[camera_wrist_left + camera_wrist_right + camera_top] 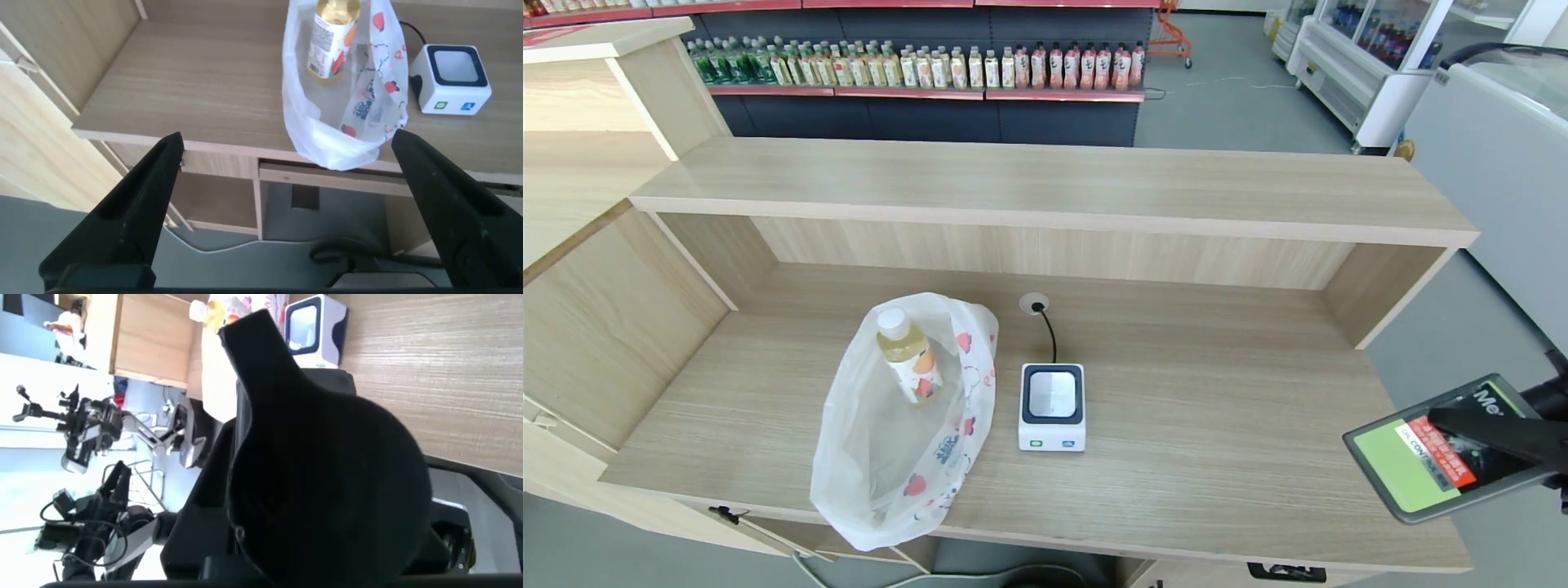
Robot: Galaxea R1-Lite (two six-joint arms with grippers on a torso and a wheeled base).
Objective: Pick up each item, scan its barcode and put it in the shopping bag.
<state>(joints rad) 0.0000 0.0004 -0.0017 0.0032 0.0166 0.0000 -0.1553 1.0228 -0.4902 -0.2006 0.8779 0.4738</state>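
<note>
A white plastic shopping bag [894, 457] with red prints lies open on the wooden counter [1217, 425], and a bottle [910, 354] of pale drink with a white cap rests inside it. Just beside the bag stands the white barcode scanner [1052, 406], its window facing up. My right gripper [1445, 425] is shut on a flat dark box [1421, 469] with a green and red label, held off the counter's right front corner. My left gripper [286, 216] hangs open above the counter's front edge, in front of the bag [343, 98], bottle [330, 37] and scanner [454, 77].
A raised wooden ledge [1045, 184] and side walls enclose the counter on three sides. The scanner's cable [1048, 331] runs to a hole in the counter behind it. Shelves of bottles [915, 69] and freezers [1372, 65] stand far behind.
</note>
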